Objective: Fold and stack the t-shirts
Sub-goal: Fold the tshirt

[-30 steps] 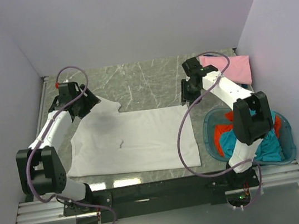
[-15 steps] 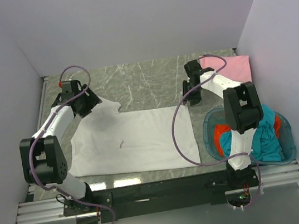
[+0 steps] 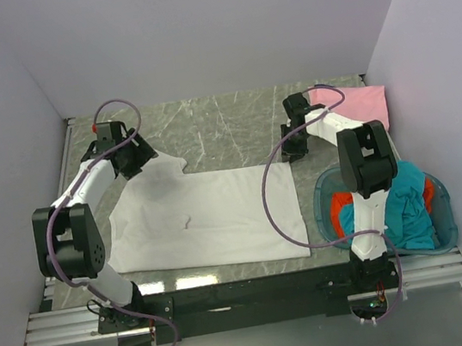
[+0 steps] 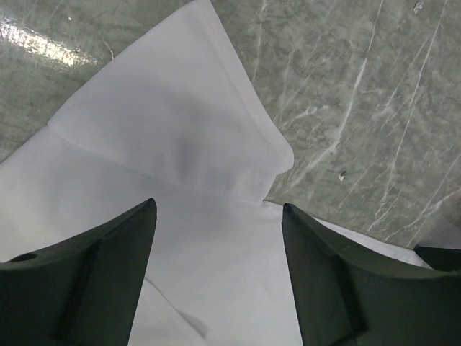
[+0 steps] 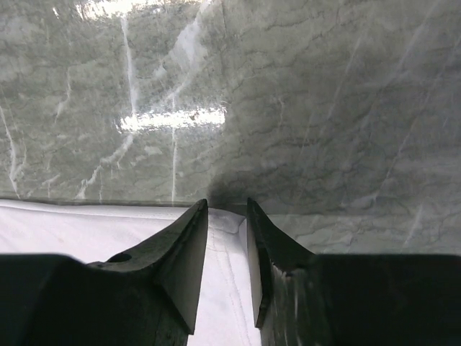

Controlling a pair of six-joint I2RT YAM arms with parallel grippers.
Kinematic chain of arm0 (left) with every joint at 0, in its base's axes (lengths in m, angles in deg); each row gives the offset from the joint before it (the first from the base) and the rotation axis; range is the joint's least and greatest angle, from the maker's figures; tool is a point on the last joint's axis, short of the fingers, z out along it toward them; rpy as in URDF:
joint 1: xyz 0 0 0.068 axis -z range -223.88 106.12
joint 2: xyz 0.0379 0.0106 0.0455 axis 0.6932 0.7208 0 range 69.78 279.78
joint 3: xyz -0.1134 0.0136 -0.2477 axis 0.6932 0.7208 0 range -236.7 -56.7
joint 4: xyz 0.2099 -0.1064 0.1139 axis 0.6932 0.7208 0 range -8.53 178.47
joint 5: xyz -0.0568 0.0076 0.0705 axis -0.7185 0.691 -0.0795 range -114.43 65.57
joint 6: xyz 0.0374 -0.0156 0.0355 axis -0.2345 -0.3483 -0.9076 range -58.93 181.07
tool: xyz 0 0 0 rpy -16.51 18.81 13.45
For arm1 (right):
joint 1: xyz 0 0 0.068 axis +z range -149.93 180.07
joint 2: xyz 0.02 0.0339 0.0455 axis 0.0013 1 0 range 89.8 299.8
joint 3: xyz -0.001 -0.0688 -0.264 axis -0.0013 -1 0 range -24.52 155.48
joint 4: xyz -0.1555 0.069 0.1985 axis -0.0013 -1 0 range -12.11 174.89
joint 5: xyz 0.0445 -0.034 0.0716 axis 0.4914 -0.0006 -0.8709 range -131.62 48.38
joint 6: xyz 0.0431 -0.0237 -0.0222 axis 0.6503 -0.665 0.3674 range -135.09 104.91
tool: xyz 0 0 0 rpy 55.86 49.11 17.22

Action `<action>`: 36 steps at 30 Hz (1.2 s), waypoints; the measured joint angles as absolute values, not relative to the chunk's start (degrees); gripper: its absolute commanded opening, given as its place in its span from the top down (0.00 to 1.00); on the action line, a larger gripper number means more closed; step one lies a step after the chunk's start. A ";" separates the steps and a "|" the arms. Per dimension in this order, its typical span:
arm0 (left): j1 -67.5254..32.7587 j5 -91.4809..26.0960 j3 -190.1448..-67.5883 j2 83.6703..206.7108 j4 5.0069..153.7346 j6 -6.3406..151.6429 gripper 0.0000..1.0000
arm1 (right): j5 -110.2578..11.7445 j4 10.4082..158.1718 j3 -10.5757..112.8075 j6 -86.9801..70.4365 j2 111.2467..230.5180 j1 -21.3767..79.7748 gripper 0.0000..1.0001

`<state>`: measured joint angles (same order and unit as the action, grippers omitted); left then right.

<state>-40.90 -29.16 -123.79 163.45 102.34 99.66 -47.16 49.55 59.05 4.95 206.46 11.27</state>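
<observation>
I saw the left gripper (image 4: 216, 205) spread wide above the smooth white t-shirt (image 3: 211, 215) at its 10 o'clock sleeve. The right gripper (image 5: 227, 205) was narrowed to a slit at the 2 o'clock hem, and I could not tell whether it gripped.

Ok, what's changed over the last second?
Both arms' elbows swung farther up the table. The left gripper, open over a sleeve of the white t-shirt, hardly shifted, and the right gripper came down to its far corner. Nothing visibly grabbed or released. That shirt, the pink t-shirt and the basket stayed put.
</observation>
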 measured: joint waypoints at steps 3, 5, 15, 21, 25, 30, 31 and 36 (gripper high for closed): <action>-40.90 -29.16 -124.49 164.46 102.34 99.66 0.24 | -47.20 49.53 59.05 4.95 206.57 11.27 0.68; -40.90 -29.19 -124.68 164.81 102.38 99.66 0.24 | -47.18 49.44 59.05 4.95 206.64 11.27 0.70; -40.90 -29.25 -127.59 167.34 102.29 99.62 0.24 | -47.24 48.18 59.05 4.97 206.62 11.27 0.76; -40.90 -29.12 -131.57 171.71 102.53 99.16 0.26 | -47.24 46.62 59.05 4.77 206.64 11.27 1.00; -40.90 -28.62 -135.74 175.91 103.17 98.26 0.32 | -47.00 45.84 59.07 4.79 206.64 11.27 1.00; -40.68 -26.19 -143.52 182.91 104.85 95.99 0.41 | -46.15 44.18 59.62 4.79 206.64 11.27 1.00; -40.62 -25.51 -144.84 184.06 105.13 95.55 0.45 | -45.98 43.76 59.71 4.77 206.66 11.27 1.00; -40.29 -22.56 -150.71 189.33 106.64 92.84 0.50 | -45.71 42.87 59.93 4.79 206.70 11.27 1.00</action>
